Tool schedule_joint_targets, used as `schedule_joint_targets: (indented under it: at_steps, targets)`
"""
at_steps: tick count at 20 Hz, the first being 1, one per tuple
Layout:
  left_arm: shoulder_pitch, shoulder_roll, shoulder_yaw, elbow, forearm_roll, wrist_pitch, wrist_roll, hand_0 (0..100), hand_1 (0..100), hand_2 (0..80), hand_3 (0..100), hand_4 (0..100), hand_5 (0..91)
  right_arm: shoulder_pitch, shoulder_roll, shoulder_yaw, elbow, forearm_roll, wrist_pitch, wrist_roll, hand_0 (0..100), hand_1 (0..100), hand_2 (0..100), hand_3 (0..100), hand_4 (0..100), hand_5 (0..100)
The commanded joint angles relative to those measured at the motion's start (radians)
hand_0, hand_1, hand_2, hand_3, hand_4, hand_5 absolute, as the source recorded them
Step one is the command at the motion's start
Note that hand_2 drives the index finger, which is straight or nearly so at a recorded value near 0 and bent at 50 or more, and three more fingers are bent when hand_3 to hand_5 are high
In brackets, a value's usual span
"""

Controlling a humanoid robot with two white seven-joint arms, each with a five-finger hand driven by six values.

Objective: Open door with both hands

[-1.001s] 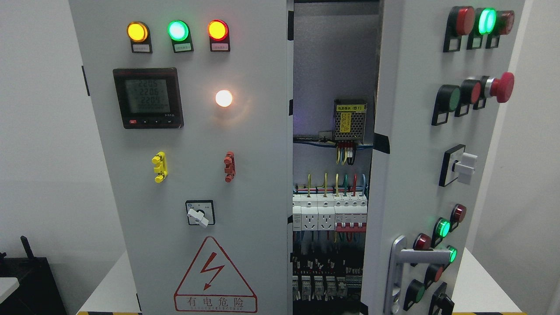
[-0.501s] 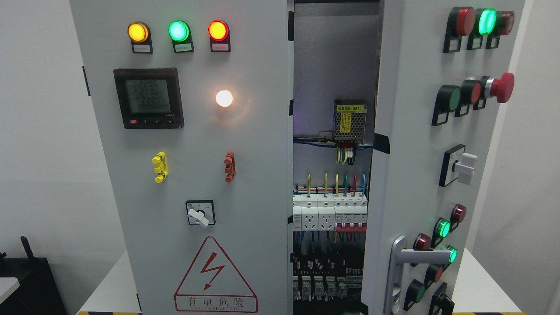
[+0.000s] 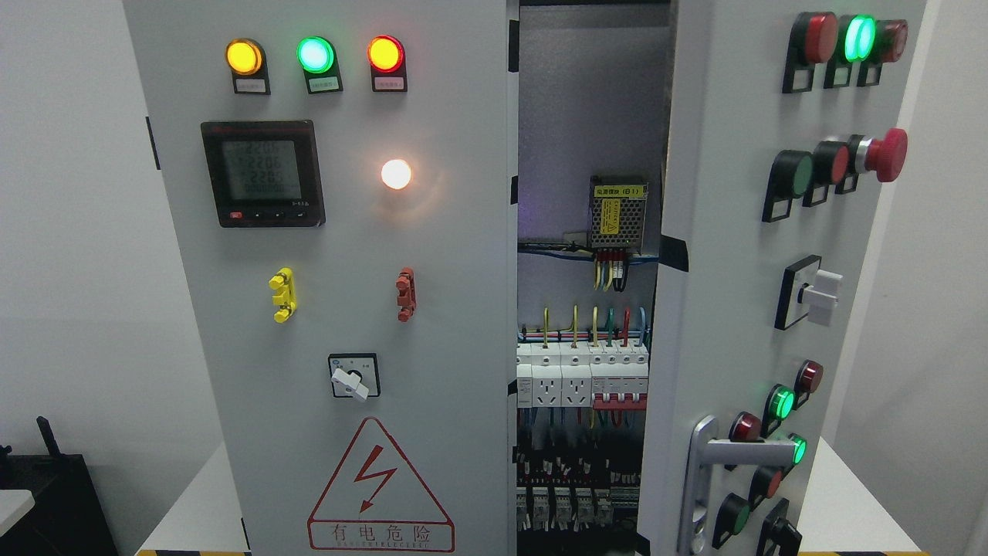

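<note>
Head view: no robot hand in sight, so grip state unknowable. Right of the grey metal cabinet's closed left panel point(image 3: 332, 309), grey button-studded right door point(image 3: 741, 309) swung ajar, silver lever handle point(image 3: 722, 455) low down, wiring and breakers point(image 3: 583, 374) between.

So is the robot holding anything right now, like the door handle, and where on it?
Nothing is visibly held: neither hand is in view, and the silver handle on the open right door has nothing on it.

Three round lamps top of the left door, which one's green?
The middle lamp glows green. The lamp left of it is amber and the lamp right of it is red. All three sit in a row above the meter.
</note>
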Motion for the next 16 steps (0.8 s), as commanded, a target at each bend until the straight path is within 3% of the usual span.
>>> schedule_joint_targets:
  at_steps: [1,5,7,11,16]
  targets:
    - [0.028,0.312,0.089,-0.227,0.216,-0.008,-0.012,0,0,0.0,0,4,0.0,0.000,0.000,0.000,0.000,0.000,-0.001,0.000,0,0,0,0,0,0]
    - [0.028,0.432,0.091,-0.237,0.399,-0.012,-0.014,0,0,0.0,0,4,0.0,0.000,0.000,0.000,0.000,0.000,-0.001,0.000,0,0,0,0,0,0]
    - [0.027,0.452,0.094,-0.251,0.428,-0.034,-0.033,0,0,0.0,0,4,0.0,0.000,0.000,0.000,0.000,0.000,-0.001,0.000,0,0,0,0,0,0]
    - [0.039,0.458,0.104,-0.285,0.465,-0.140,-0.132,0,0,0.0,0,4,0.0,0.000,0.000,0.000,0.000,0.000,-0.001,0.000,0,0,0,0,0,0]
    - [0.050,0.625,0.103,-0.329,0.582,-0.144,-0.144,0,0,0.0,0,4,0.0,0.000,0.000,0.000,0.000,0.000,-0.001,0.000,0,0,0,0,0,0]
